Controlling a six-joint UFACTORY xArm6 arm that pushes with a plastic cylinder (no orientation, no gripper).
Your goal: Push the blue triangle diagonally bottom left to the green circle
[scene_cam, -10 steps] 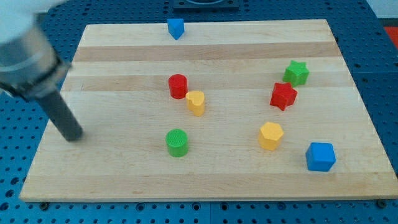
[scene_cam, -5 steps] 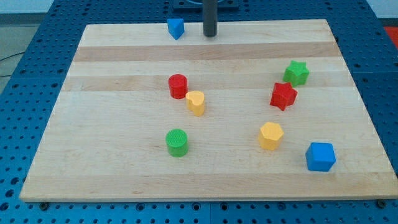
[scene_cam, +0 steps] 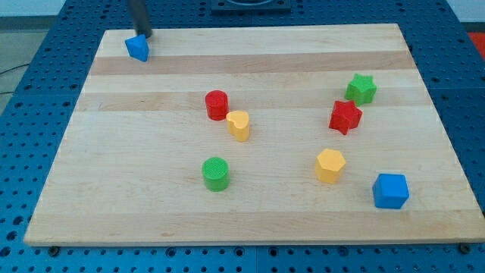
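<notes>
blue triangle sits at counter top-left corner with my tip touching its upper right, no jaws on this end effector so nothing's held, steer it down to land bottom-left of green circle.

Blue triangle top-left; green circle mid-board.

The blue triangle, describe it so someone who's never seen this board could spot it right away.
Start at the wooden board and go to its corner at the view's top left. The blue triangle sits there alone, my tip just above it. The only other blue piece, the blue cube, lies at the bottom right.
</notes>
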